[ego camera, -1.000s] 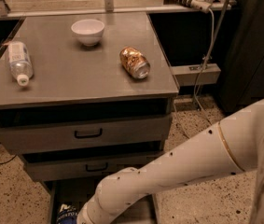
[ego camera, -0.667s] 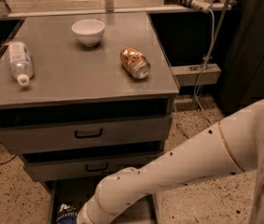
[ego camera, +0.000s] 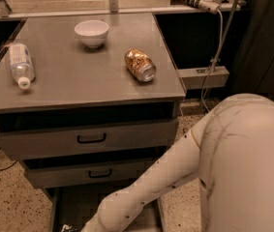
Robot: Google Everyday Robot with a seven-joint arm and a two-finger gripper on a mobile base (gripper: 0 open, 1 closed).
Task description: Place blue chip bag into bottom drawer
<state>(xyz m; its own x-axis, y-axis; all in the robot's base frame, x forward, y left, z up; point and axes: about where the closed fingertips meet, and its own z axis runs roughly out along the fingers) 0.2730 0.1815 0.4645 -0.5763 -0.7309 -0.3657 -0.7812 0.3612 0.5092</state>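
While my arm reaches down into the bottom drawer (ego camera: 73, 207), gripper (ego camera: 87, 227) sits low over its floor, beside blue chip bag (ego camera: 68, 227) sliver; grip state I cannot tell.

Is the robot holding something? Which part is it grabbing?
Cannot tell. The arm reaches down toward the open bottom drawer, and the gripper is out of sight below the picture's lower edge, so no hold shows.

On the gray desk (ego camera: 78, 81) a white bowl (ego camera: 92, 33) is sitting upright near the back, a gold can (ego camera: 140, 65) is lying sideways toward the right edge, a clear bottle (ego camera: 19, 64) is lying at the left, and a cable (ego camera: 217, 47) is hanging beside it.
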